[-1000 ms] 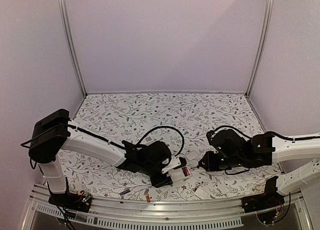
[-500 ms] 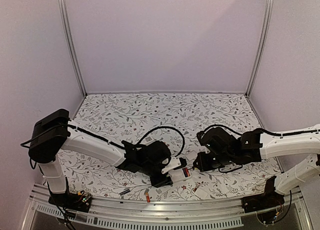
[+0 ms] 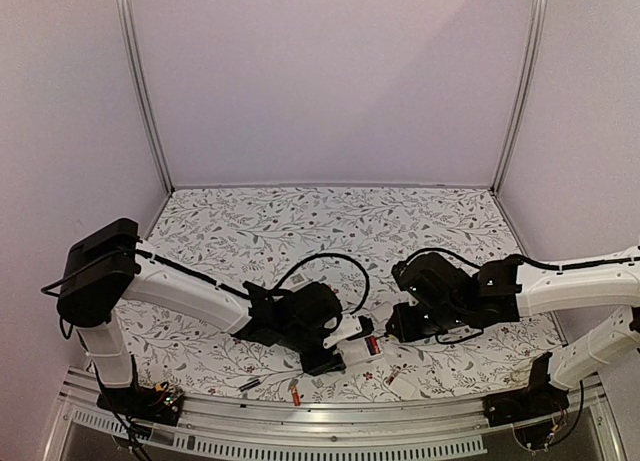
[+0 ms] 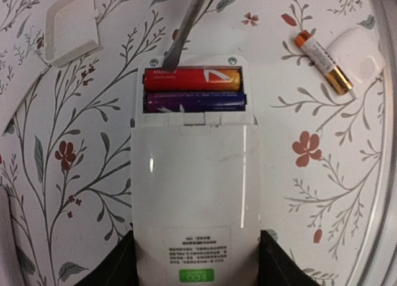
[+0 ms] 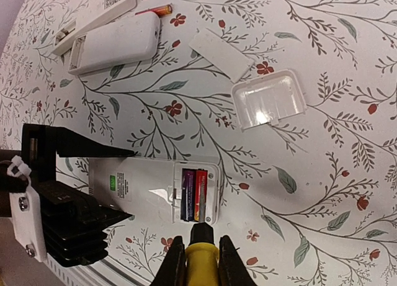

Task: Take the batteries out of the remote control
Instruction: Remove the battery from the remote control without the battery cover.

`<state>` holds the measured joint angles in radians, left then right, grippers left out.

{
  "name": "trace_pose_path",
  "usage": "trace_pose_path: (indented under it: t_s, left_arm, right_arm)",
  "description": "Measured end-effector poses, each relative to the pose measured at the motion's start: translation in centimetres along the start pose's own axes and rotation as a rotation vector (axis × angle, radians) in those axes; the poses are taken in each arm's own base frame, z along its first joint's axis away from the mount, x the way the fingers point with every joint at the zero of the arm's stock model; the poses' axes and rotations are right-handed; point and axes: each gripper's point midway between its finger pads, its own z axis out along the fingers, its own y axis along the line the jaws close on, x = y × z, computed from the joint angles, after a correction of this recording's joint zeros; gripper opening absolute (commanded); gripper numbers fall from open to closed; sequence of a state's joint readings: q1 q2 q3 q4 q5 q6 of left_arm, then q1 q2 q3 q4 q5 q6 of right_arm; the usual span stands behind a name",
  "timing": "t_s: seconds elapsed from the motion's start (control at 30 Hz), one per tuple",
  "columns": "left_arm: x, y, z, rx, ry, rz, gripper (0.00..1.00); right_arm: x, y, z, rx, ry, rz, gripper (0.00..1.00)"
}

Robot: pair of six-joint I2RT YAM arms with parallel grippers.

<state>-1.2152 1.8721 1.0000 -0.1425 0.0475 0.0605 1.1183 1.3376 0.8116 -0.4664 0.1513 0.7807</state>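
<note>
While left fingers (image 4: 118, 270) clamp the remote (image 4: 195, 193), right fingers (image 5: 170, 267) pinch the screwdriver (image 5: 201, 255), tip at batteries (image 4: 192, 80).

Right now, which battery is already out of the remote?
None yet; the red battery and purple battery sit in its compartment.

The table (image 3: 300, 216) has a white top printed all over with grey-green leafy sprigs and small red flowers, and it runs from a ribbed metal rail (image 3: 330, 418) at the near edge to a plain, pale lilac back wall (image 3: 330, 81). A left panel (image 3: 60, 111) and a right panel (image 3: 590, 111) of the same plain colour close the sides, meeting the back wall at a slim silvery left post (image 3: 140, 91) and right post (image 3: 520, 91) in the far corners. The light is soft and even, perhaps from overhead, leaving only faint shadows on the tabletop.
</note>
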Motion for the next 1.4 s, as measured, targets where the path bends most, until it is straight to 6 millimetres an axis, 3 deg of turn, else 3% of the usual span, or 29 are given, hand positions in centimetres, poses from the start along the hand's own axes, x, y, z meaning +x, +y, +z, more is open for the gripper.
trace_pose_path:
  t_s: [0.63,1.07,1.3,1.4]
  left_arm:
    - [0.0,0.0,0.0,0.0,0.001,-0.002,0.49]
    - [0.1,0.0,0.0,0.001,0.003,-0.01,0.47]
    - [-0.1,0.1,0.1,-0.005,0.003,-0.007,0.46]
    - [-0.2,0.2,0.1,-0.008,0.004,-0.005,0.46]
  right_arm:
    - [0.2,-0.2,0.6,-0.005,0.033,0.0,0.0]
    - [0.0,-1.7,1.2,-0.236,0.121,0.183,0.0]
    - [-0.1,-1.8,0.5,-0.3,0.094,0.245,0.0]
    - [-0.7,-0.9,-1.1,-0.352,0.054,0.256,0.0]
